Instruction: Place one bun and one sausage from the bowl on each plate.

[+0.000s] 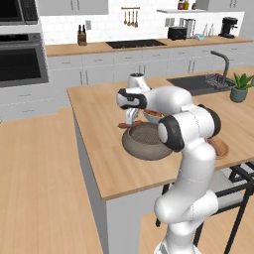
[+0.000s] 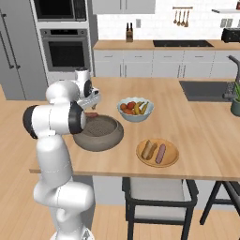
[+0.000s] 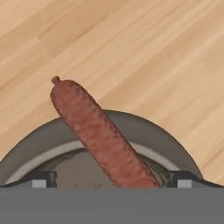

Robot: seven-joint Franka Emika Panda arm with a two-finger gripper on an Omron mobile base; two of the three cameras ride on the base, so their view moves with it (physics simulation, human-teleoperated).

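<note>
Across the far rim of the bowl (image 3: 144, 131) lies the sausage (image 3: 98, 135), one end inside and the other jutting out over the island counter (image 3: 144, 48). It looks firm, smooth and rounded, probably light and somewhat slick, so a hold across its middle, square to its length, seems safest; a pinch near either end would likely let it pivot or roll. The gripper (image 3: 111, 183) hovers directly above with its fingers (image 3: 43, 178) spread wide, one on each side of the sausage and closed on nothing. In the right base view the wooden plate (image 2: 172, 161) already carries a bun (image 2: 149, 149) and a second sausage (image 2: 161, 153), lying side by side, well apart from the bowl. Between them, further back, stands the fruit bowl (image 2: 135, 109), clear of a direct low carry. The white plate cannot be made out. Bare counter extends on the oven side of the bowl, while its near side sits close to the island's front edge.
</note>
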